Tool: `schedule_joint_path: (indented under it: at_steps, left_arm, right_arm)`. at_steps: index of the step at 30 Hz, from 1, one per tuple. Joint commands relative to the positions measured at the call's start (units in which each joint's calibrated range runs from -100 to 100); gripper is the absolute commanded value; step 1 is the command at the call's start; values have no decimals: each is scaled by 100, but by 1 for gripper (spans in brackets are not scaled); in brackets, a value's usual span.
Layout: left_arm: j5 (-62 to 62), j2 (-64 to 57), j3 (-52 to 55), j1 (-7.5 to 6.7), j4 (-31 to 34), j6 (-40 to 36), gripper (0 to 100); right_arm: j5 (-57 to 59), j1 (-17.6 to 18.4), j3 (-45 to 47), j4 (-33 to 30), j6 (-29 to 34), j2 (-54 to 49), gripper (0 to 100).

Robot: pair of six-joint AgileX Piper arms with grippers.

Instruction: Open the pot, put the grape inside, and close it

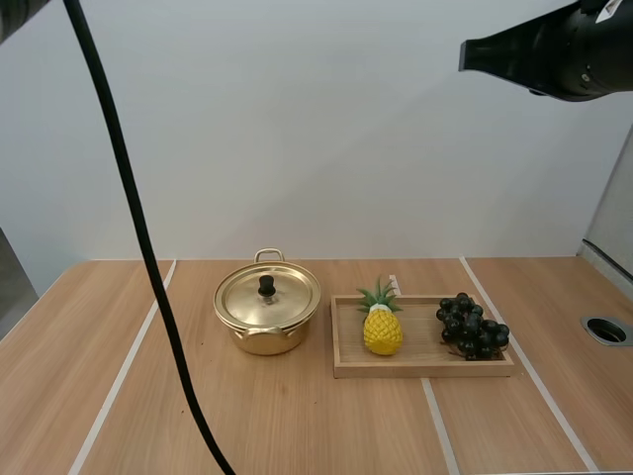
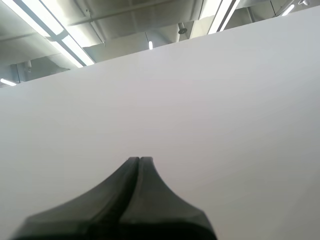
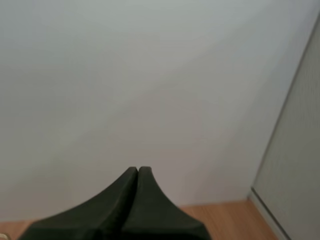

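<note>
High view, and the table [image 1: 297, 426] is laid out neatly: gold pot [image 1: 267, 332] at centre-left with its lid [image 1: 267, 297] on, black knob [image 1: 266, 286] up. Just beside it sits a wooden tray [image 1: 415, 369] carrying a pineapple [image 1: 382, 329] and, at its right end, the grapes [image 1: 473, 327]. Nothing of the job is done, I'd say. The right gripper [image 1: 465, 54] hangs high above the tray side, well clear, on the move, in a pose that leaves the view of the table open. Over to the wrist views for what that one can't settle: left gripper [image 2: 139, 160] fingers pressed together as one dark wedge, holding nothing, aimed at a blank wall. The right's are likewise closed and empty, a strip of table beyond them.
</note>
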Motion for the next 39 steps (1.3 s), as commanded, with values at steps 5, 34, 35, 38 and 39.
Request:
schedule_joint_path:
  at_steps: [5,34,35,38,39]
  left_arm:
    - [1926,724,-398,7,50,-689,0]
    - [5480,3747,-871,7,-537,-487,0]
    - [5686,3791,-871,7,-744,-277,0]
    - [6171,3875,-871,7,-1220,145,0]
    - [6236,3904,-871,7,-1261,189,0]
  right_arm:
    - [3228,-31,-1214,-328,303,1306,0]
    - [3230,-31,454,-1012,243,2591,0]
    - [3230,-31,494,-1049,243,2591,0]
    - [3230,-31,523,-1062,243,2591,0]
    - [3230,-31,520,-1062,243,2591,0]
